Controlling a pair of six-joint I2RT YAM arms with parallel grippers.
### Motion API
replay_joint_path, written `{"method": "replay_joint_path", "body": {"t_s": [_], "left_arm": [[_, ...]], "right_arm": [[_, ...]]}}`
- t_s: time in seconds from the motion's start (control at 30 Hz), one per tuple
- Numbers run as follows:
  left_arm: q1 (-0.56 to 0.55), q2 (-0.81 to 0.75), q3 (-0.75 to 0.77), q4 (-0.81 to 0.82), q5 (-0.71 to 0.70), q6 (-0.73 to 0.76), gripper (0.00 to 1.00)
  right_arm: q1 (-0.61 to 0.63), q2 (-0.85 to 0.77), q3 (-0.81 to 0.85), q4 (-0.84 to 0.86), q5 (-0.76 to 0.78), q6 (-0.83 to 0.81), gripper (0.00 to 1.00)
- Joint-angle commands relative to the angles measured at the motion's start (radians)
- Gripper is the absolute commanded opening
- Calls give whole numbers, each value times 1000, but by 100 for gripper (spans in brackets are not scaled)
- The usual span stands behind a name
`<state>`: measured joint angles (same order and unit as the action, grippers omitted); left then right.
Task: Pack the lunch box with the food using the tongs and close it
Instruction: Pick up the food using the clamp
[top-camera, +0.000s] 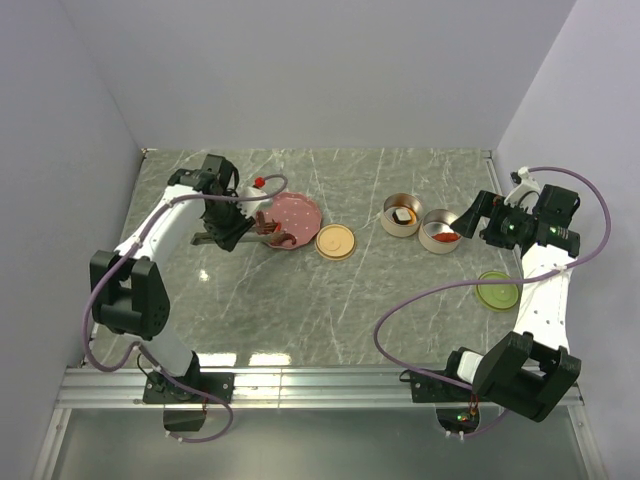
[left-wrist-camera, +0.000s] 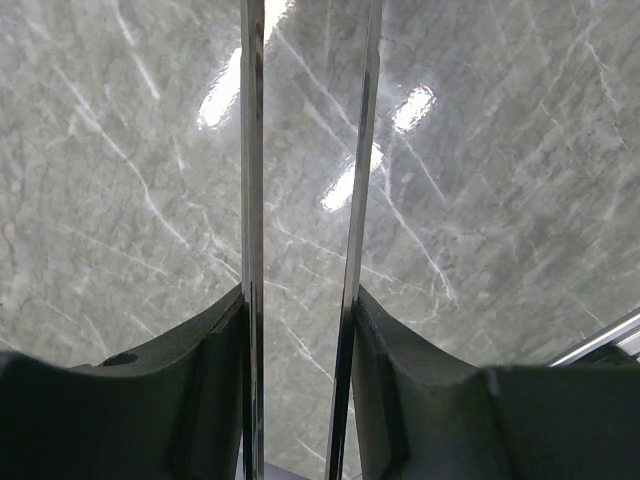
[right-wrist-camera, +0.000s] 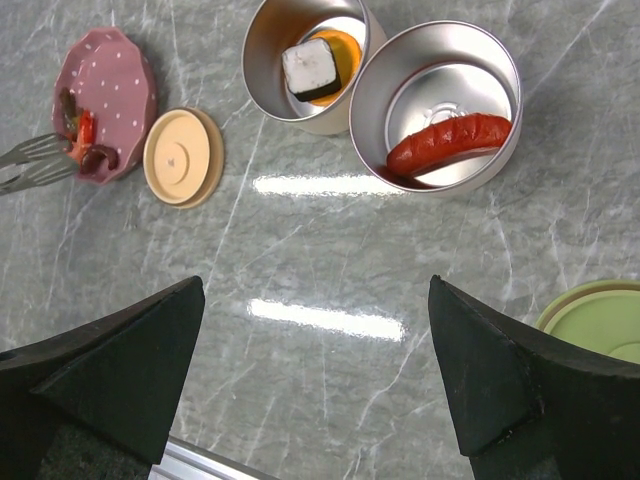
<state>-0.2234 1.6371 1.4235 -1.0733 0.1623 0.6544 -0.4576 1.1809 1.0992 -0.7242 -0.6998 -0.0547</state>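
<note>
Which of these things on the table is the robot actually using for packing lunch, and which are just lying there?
In the job: tongs, food on the pink plate, sausage, sausage tin, dark-and-pale block, block tin, beige lid, green lid.
Just there: pink plate, merely a holder.

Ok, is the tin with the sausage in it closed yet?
No, open. The sausage lies exposed inside the tin, while the tan lid and the green lid lie on the table apart from it.
</note>
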Motion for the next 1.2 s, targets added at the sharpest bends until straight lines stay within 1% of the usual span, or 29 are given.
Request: {"method": "replay_joint_path", "body": {"t_s": [0.0, 0.33, 0.5, 0.67, 0.83, 0.97, 1.17], "left_arm": [[-21, 21, 57, 16, -4, 17, 45], [-67, 82, 83, 26, -23, 8, 45], [-70, 115, 91, 18, -55, 13, 46], [-70, 119, 100, 3, -69, 19, 44], [-71, 122, 158, -37, -43, 13, 36], [-80, 124, 186, -47, -38, 11, 26], [-108, 119, 247, -45, -15, -7, 18]], "right_arm": [[5, 2, 44, -1, -12, -19, 100], [5, 14, 47, -11, 0, -27, 100], [5, 8, 42, -8, 14, -30, 100], [7, 6, 39, -4, 17, -31, 100], [5, 6, 37, 0, 16, -27, 100], [7, 3, 42, -3, 23, -36, 100], [5, 3, 45, -4, 17, -33, 100]]}}
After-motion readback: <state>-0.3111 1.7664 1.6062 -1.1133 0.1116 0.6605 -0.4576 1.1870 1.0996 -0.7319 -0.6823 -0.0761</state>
